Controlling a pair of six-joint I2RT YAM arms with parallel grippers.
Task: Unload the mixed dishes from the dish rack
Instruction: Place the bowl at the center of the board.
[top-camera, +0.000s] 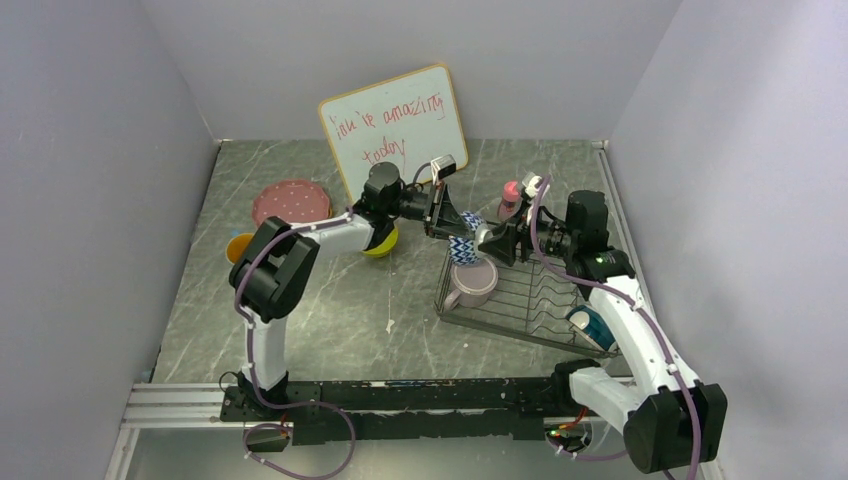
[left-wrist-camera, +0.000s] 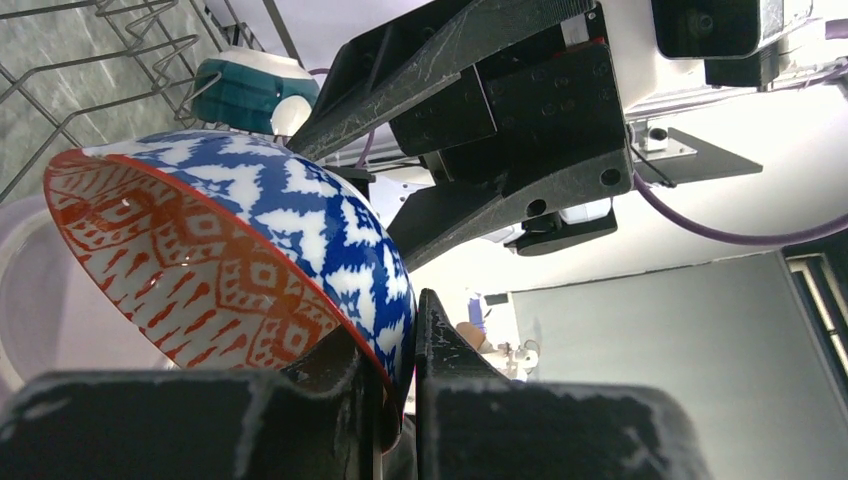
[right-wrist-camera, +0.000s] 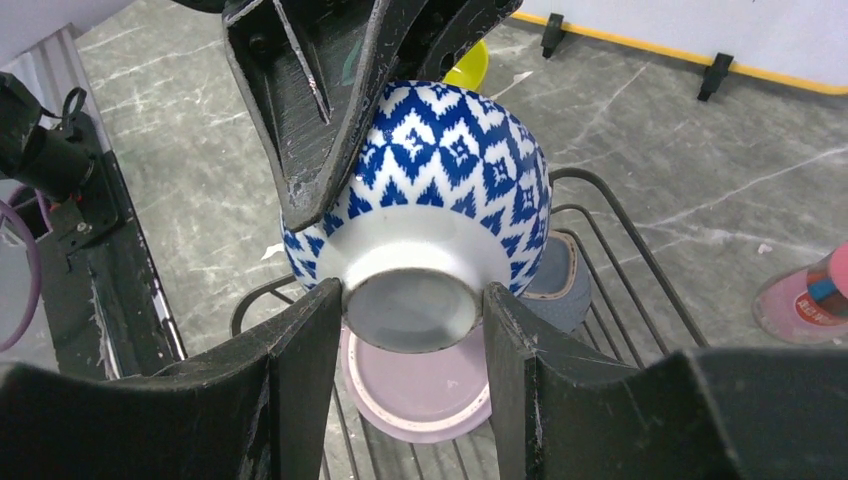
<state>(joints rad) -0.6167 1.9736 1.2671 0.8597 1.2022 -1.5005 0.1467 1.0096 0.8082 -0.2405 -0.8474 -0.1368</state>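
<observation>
The left gripper is pinching the rim of the bowl, one finger inside and one outside. The right gripper is pressing its fingers against both sides of the bowl's foot. The bowl is hanging tilted between them over the rack's far left corner, just above the mug. A teal mug is lying at the rack's near right end.
</observation>
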